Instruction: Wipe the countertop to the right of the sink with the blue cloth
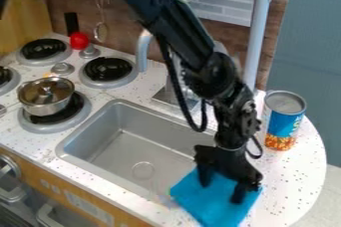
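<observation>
A blue cloth point(214, 208) lies spread – on the counter point(290, 191) beside the sink point(148, 150)

Sink point(98, 130): metallic, rectangular, recessed into speckled white worktop point(298, 181); round drain point(142, 170) in base.
Faucet point(143, 51): grey, curved, behind sink.
Pot point(45, 106): metallic, lidded, atop black-centred burner point(67, 114).
Can point(284, 121): blue above, orange below, upright, near worktop's curved edge.
Rounded object point(79, 41): red, beside rear burners.

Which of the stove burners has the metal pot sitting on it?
The burner lowest in the picture, left of the sink. The lidded metal pot covers part of its black coil; the other burners have no pot on them.
</observation>
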`<state>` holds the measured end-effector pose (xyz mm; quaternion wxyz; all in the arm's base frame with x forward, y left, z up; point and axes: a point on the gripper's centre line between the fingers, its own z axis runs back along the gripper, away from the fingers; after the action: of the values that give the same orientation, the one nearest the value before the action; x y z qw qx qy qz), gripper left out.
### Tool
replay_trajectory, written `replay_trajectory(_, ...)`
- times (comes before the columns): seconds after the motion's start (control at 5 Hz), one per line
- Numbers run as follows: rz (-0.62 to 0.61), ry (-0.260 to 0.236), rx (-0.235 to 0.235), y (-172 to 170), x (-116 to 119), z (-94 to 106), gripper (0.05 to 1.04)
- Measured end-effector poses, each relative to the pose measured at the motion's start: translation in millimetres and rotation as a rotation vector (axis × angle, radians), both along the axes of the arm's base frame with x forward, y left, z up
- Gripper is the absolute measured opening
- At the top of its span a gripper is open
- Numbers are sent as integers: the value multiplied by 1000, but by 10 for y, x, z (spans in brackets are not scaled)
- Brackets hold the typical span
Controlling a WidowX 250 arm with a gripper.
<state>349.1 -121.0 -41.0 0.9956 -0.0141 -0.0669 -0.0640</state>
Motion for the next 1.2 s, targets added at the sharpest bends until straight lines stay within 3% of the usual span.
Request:
replay_trajectory(0.8,-7,-26,-39,-332,361,40,1001)
replay_trajectory(1.2,-31,-69,-82,-336,217,64,1001)
